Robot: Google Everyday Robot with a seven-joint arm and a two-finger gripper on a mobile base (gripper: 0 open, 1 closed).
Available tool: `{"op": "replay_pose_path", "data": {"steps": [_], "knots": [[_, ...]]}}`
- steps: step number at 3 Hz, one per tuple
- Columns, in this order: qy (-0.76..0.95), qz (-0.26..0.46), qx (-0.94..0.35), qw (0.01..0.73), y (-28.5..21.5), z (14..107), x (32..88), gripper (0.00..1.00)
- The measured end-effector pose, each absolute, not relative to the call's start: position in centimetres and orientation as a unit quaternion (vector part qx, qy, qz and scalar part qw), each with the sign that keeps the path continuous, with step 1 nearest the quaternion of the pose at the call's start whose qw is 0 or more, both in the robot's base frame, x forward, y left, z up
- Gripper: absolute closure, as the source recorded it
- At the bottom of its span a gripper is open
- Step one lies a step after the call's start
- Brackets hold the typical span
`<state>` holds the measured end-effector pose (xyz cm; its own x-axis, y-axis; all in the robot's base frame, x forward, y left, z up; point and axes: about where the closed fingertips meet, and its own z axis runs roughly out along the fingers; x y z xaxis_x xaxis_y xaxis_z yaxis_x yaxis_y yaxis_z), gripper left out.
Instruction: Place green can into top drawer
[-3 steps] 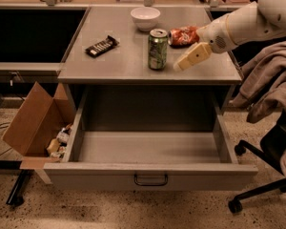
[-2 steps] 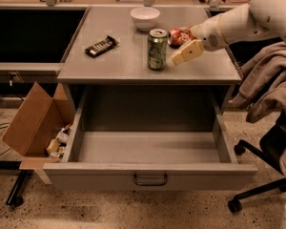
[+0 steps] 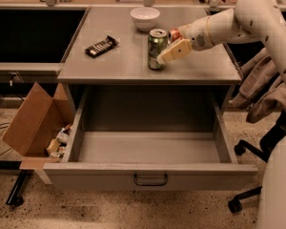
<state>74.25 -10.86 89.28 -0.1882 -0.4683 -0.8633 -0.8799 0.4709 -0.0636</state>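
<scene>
Indoors, grey desktop, tool beside green can

High frontal view, end effector upper-centre

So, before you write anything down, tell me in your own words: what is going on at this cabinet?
A robot arm reaches in from the right, and its gripper is against the right side of the green can, which stands upright on the cabinet top. The can is not yet lifted. Below it, the top drawer is pulled open, with nothing visible inside. A white bowl and a dark snack bar also sit on the top.
</scene>
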Motion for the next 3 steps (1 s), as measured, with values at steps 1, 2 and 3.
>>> {"op": "replay_pose_path", "data": {"steps": [1,2,3], "knots": [[0.725,0.241,-0.460,0.452,-10.19,89.35,75.04,0.00],[0.716,0.247,-0.463,0.460,-9.78,89.71,75.34,0.00],[0.709,0.252,-0.469,0.462,-9.25,89.93,75.48,0.00]]}}
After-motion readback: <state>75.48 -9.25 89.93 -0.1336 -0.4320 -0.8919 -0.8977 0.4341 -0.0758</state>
